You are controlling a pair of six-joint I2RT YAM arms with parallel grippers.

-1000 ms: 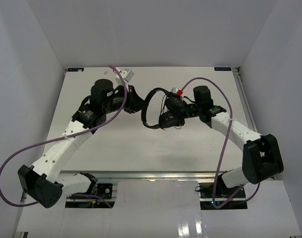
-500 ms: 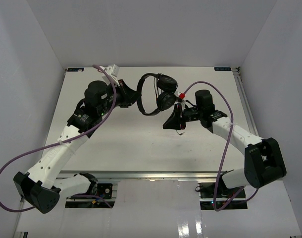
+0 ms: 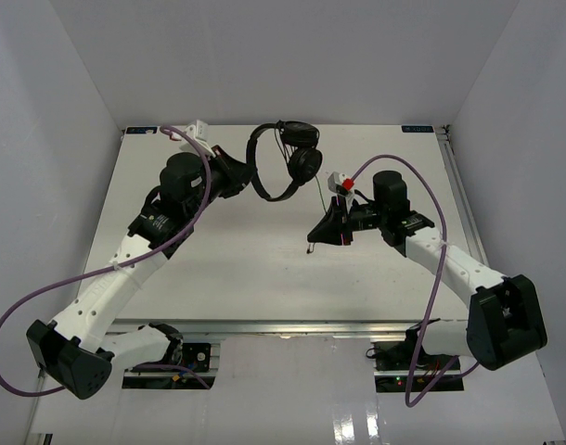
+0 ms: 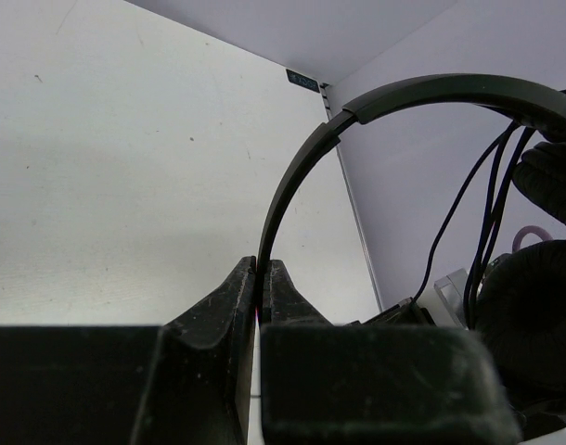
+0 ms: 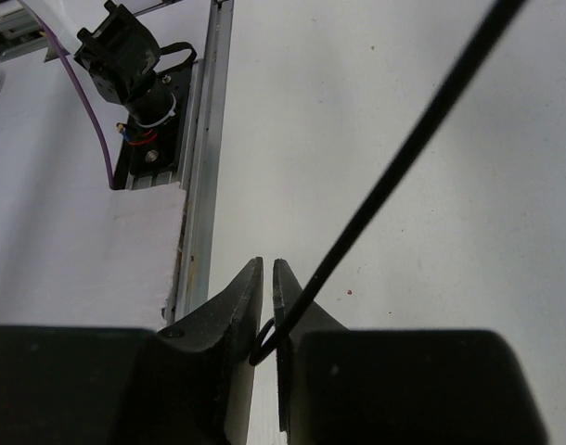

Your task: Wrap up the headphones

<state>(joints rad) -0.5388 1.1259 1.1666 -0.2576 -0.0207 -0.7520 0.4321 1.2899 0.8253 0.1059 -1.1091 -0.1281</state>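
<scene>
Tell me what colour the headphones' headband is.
Black. The headband shows best in the left wrist view.

The headphones (image 3: 306,165) are black, the table (image 3: 255,269) white, the cables (image 3: 387,157) purple

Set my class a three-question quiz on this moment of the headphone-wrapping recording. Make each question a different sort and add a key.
1. True or false: the left gripper is clamped on an ear cup of the headphones.
2. What does the right gripper pinch? A: the cord. B: a purple robot cable. C: nothing.
3. Fill in: in the top view the headphones are toward the ___ edge of the table, as seen from the arm bases.

Key: 1 false, it is shut on the headband. 2 A. 3 far.
</scene>
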